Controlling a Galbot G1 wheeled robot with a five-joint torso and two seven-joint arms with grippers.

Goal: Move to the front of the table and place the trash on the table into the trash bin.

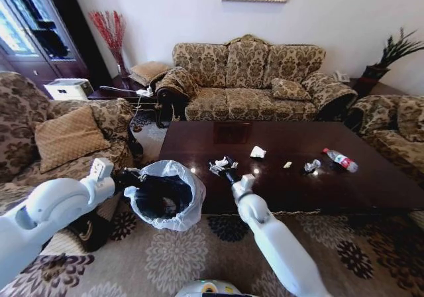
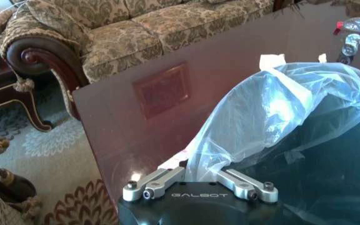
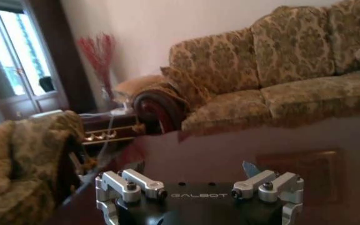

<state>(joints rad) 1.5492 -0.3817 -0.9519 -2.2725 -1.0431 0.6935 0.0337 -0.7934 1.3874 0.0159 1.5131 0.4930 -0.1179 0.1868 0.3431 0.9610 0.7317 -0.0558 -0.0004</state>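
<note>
The left gripper has its fingers closed on the rim of the bin, pinching the white plastic liner that folds over the edge. It holds the bin in the air just off the near left corner of the worktop, with the opening tipped toward the tabletop.

The right gripper is down at the near edge of the worktop, right beside a crumpled silvery wrapper. Its fingers are spread, not gripping the wrapper; the wrist view shows them wide apart with nothing between them, and the dark glossy wood beyond.

The rest of the trash lies farther along the worktop: a white paper wad just past the right gripper, a tiny pale scrap, a small crumpled wrapper, and a clear bottle with a red label lying on its side toward the right end. All of these sit apart from one another.

A patterned sofa stands behind the worktop, and a matching armchair stands to the left.
</note>
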